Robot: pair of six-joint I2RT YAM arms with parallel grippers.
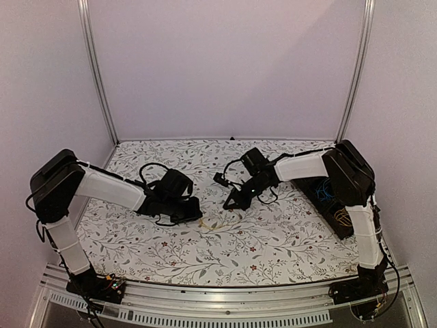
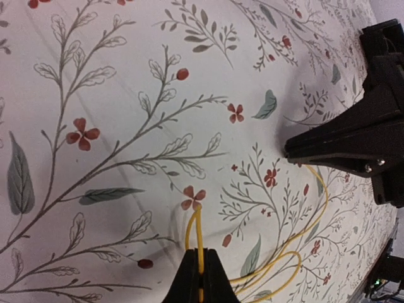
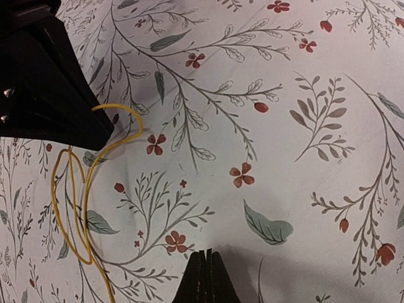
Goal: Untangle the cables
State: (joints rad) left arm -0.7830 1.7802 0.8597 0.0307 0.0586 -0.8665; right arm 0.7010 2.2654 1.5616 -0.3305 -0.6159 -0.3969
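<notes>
On floral cloth (image 2: 126, 95), thin, looped yellow cable (image 2: 199, 237)

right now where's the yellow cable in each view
top: cable faint, mid-table between left gripper and right gripper
left wrist: bottom centre, pinched in left gripper, looping right
right wrist: left side, loops under left gripper
shared landmark: left gripper, holding the cable

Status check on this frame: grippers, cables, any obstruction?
Left gripper shut on yellow cable. Right gripper shut, nothing in it, tip close by. Cable lies in loose loops on tablecloth. No obstruction seen.
</notes>
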